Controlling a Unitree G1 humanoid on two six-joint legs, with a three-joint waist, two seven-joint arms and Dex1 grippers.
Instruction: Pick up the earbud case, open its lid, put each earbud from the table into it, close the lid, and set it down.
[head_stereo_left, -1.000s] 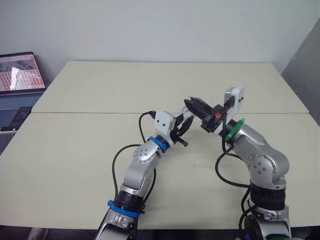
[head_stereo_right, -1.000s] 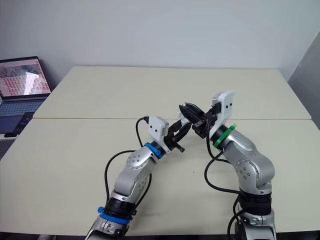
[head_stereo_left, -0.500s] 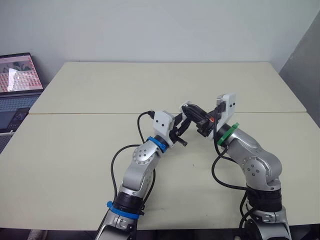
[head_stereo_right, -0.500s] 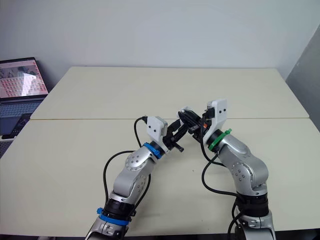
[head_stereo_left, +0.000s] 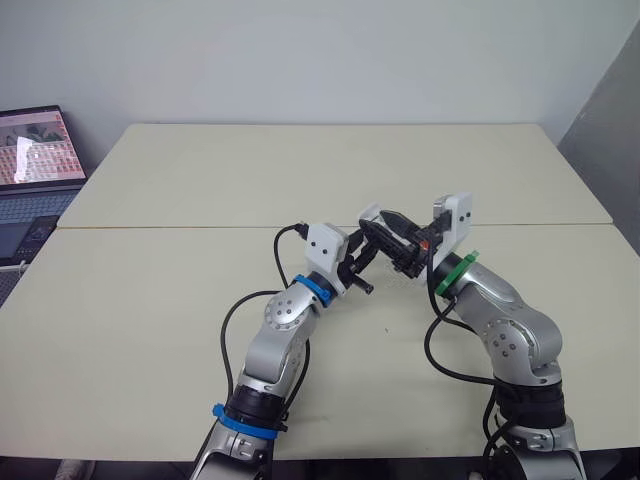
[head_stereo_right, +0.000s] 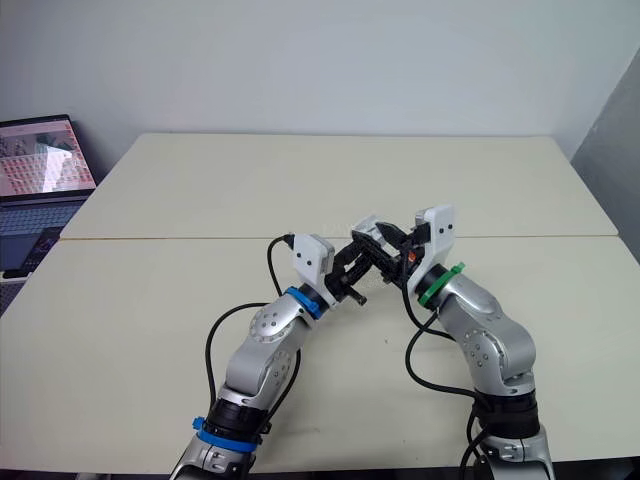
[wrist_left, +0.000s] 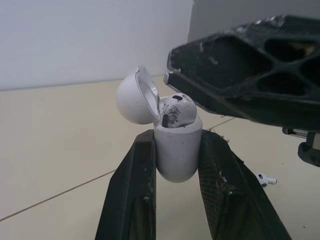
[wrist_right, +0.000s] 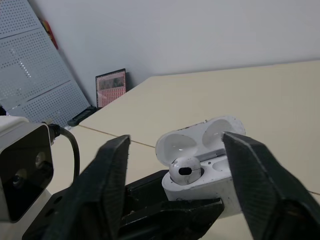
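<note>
So the left gripper (wrist_left: 177, 142) has its jaws clamped on the earbud case (wrist_left: 176, 156), held up over the bench (head_stereo_left: 150, 290), lid (wrist_left: 134, 96) flipped open with one earbud (wrist_left: 177, 111) sitting inside. The right gripper (wrist_right: 176, 145) is right by it, jaws apart. The second earbud (wrist_left: 265, 178) is lying on the bench.

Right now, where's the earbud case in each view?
Left eye view: earbud case at centre, where the arms meet.
Right eye view: centre again.
Left wrist view: clamped in the left end effector, lid open.
Right wrist view: beyond the open right end effector, case at.
Landmark: left end effector holding it.
</note>
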